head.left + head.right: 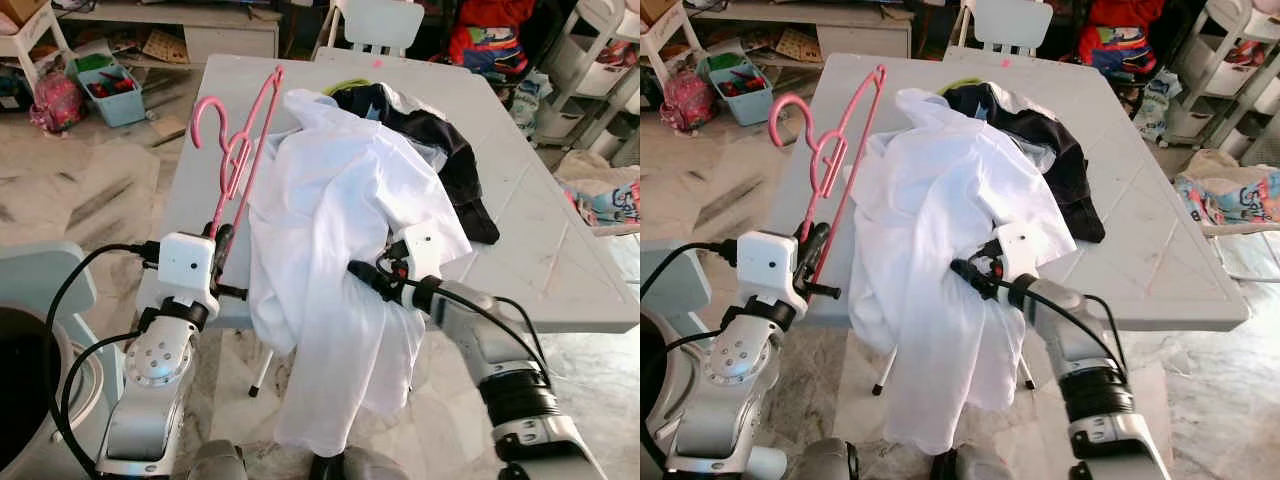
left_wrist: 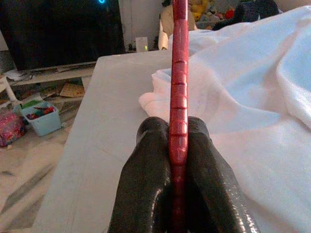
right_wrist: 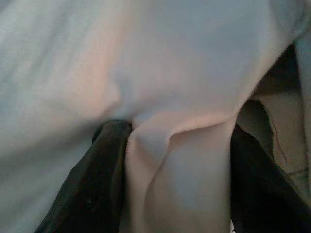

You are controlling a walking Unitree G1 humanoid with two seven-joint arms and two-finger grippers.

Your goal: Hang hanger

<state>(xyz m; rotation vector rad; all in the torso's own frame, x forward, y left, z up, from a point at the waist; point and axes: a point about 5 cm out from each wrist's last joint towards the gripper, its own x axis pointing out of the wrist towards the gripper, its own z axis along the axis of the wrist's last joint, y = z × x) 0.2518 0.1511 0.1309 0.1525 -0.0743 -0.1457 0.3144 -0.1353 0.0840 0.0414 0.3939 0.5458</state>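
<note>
A pink plastic hanger point(image 1: 237, 150) stands tilted over the left part of the grey table point(image 1: 560, 260), hook up and away from me. My left gripper point(image 1: 222, 240) is shut on one of its shoulder arms, and the left wrist view shows both fingers point(image 2: 146, 184) pressed against the hanger point(image 2: 179, 73). A white shirt point(image 1: 330, 200) lies heaped on the table and hangs over the front edge. My right gripper point(image 1: 365, 272) reaches into the hanging cloth from the right. Its fingers point(image 3: 104, 174) stand apart with a fold of the shirt point(image 3: 175, 160) between them. A black garment point(image 1: 450, 150) lies behind the shirt.
A white chair point(image 1: 385, 22) stands beyond the table. A blue bin point(image 1: 110, 90) and a pink bag point(image 1: 55, 100) sit on the floor at the far left. A grey seat point(image 1: 40, 290) is close on my left. Colourful cloth point(image 1: 610, 200) lies at the right.
</note>
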